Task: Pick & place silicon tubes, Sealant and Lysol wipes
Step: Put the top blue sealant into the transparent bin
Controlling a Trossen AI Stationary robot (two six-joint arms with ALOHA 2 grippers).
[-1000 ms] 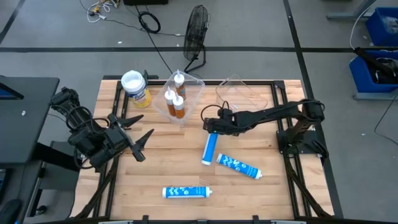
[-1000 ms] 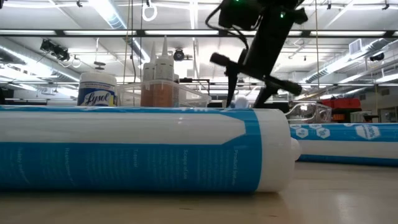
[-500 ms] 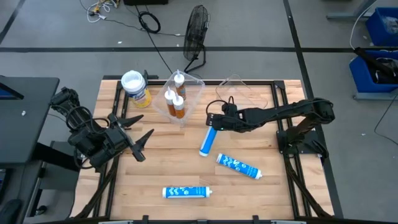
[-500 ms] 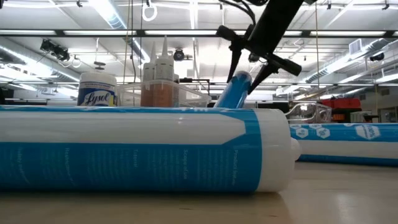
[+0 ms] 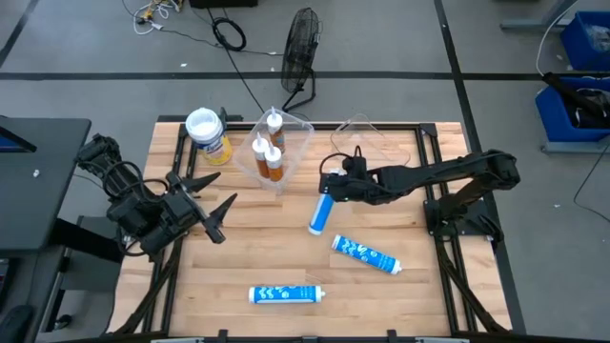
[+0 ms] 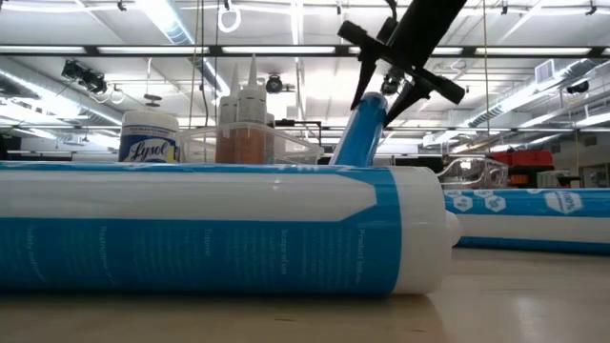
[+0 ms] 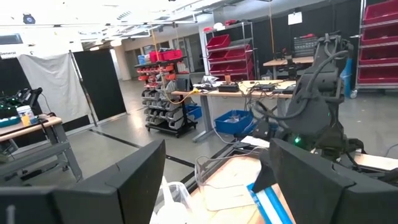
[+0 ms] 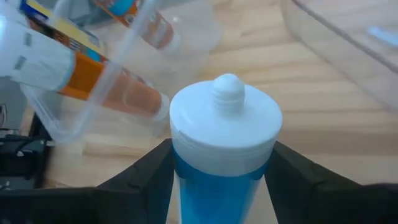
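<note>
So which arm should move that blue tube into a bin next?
The right. Its gripper is shut on the blue tube, one end raised off the table. The left gripper hangs open and empty at the table's left side.

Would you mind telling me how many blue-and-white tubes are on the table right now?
3. One is tilted up, clamped at its cap end by the right gripper near the table's centre; one lies just below it toward the right; one lies near the front edge.
</note>
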